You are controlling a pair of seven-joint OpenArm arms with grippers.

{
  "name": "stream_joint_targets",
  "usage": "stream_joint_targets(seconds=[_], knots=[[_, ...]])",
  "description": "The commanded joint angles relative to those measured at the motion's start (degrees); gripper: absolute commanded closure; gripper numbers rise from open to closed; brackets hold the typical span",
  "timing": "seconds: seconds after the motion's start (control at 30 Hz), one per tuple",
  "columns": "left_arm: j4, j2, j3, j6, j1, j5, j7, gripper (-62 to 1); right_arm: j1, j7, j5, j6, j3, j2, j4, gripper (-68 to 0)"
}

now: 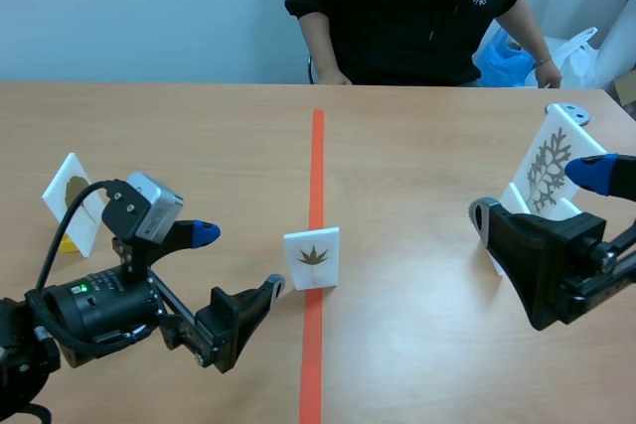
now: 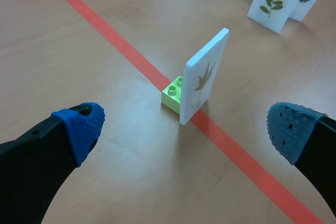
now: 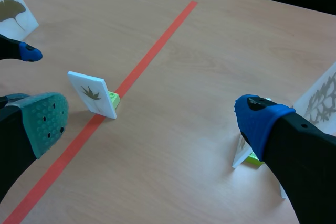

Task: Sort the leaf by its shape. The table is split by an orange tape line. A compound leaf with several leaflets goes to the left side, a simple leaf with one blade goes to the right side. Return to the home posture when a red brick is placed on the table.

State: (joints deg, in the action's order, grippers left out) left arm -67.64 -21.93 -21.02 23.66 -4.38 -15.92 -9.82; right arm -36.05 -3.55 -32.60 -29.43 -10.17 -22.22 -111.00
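The wrist views show a green brick [image 2: 173, 94] propping the leaf card [image 2: 205, 77] from behind. The scene view hides the brick behind the card, but it alone shows a person [image 1: 407, 12] seated across the surface [image 1: 199, 136]. The card stands upright on the orange tape line [image 1: 316, 156], ahead of the left end effector [image 1: 234, 265], whose fingers are spread wide and hold nothing. The right end effector [image 3: 153, 121] is also wide open and empty, beside a lobed-leaf card [image 1: 550, 168]. Both arms lie low, angled inward.
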Motion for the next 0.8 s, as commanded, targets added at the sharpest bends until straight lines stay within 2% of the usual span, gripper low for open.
stream_joint_targets(seconds=[0.0, 0.37, 0.77], knots=[[0.07, 0.61, -0.66, 0.11, 2.01, 0.2, -1.64, -62.3, 0.68, 0.92, -0.68, 0.02, -0.66, 0.0, -0.42, -67.9], [14.27, 4.74, -8.24, 0.07, 11.28, 0.39, -7.52, -62.3, 0.68, 0.9, -0.68, 0.04, -0.66, 0.0, -0.42, -67.9], [18.53, 7.61, -14.21, 0.07, 15.63, 2.21, -10.14, -62.3, 0.66, 0.9, -0.68, 0.04, -0.66, 0.0, -0.42, -67.9]])
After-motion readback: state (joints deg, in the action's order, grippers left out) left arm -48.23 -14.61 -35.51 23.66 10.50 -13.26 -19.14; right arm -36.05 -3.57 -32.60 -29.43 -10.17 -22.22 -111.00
